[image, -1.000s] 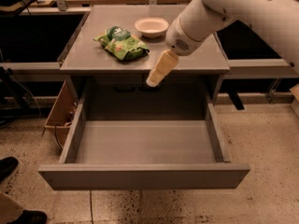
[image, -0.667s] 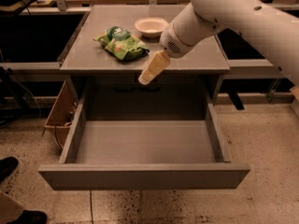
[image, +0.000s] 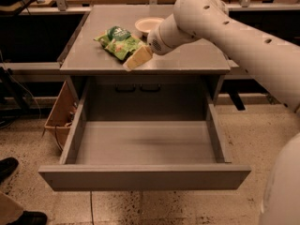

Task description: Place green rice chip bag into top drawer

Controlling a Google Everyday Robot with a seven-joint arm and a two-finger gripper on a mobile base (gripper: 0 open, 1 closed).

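Note:
The green rice chip bag (image: 119,42) lies on the grey table top (image: 187,60), left of centre, next to a white bowl (image: 148,25). The top drawer (image: 143,144) is pulled wide open below the table, and nothing shows inside it. My gripper (image: 136,60) hangs from the white arm that comes in from the right. Its pale tip sits at the bag's near right edge, just above the table's front edge. I cannot tell if it touches the bag.
A brown cardboard box (image: 60,112) stands on the floor to the left of the drawer. A dark shoe (image: 8,167) is at the lower left. More tables and table legs stand behind.
My gripper has moved left and back, from in front of the table edge over the drawer up to the near right edge of the green bag.

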